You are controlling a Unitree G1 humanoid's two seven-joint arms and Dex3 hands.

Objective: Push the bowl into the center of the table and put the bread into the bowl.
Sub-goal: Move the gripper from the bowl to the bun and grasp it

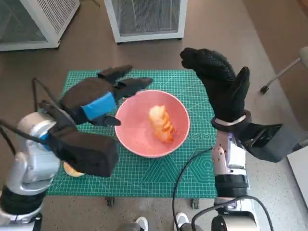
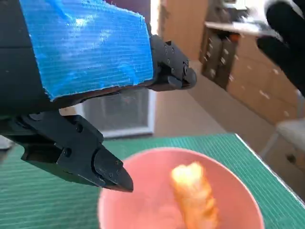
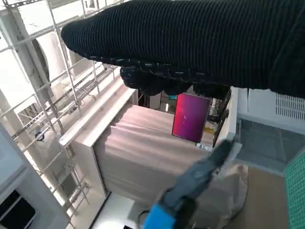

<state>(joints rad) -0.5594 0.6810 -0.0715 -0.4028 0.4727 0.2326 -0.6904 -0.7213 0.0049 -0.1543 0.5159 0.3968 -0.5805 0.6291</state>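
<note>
Both jobs look done from where I stand. Nearest me, by the table's front edge, a second small piece of bread (image 1: 72, 170) peeks out from under the left forearm. Just beyond it the left hand (image 1: 103, 94) hovers by the bowl's rim, fingers apart and holding nothing. The pink bowl (image 1: 137, 139) sits on the green mat (image 1: 192, 168) about in the middle of the table, and the bread (image 1: 161, 122) lies inside it, a little off centre. The right hand (image 1: 219, 79) is raised beside the bowl, fingers spread, empty too. Farther back, white cabinets (image 1: 144, 19) stand on the floor. I'd say nothing is left but drawing the arms away.
</note>
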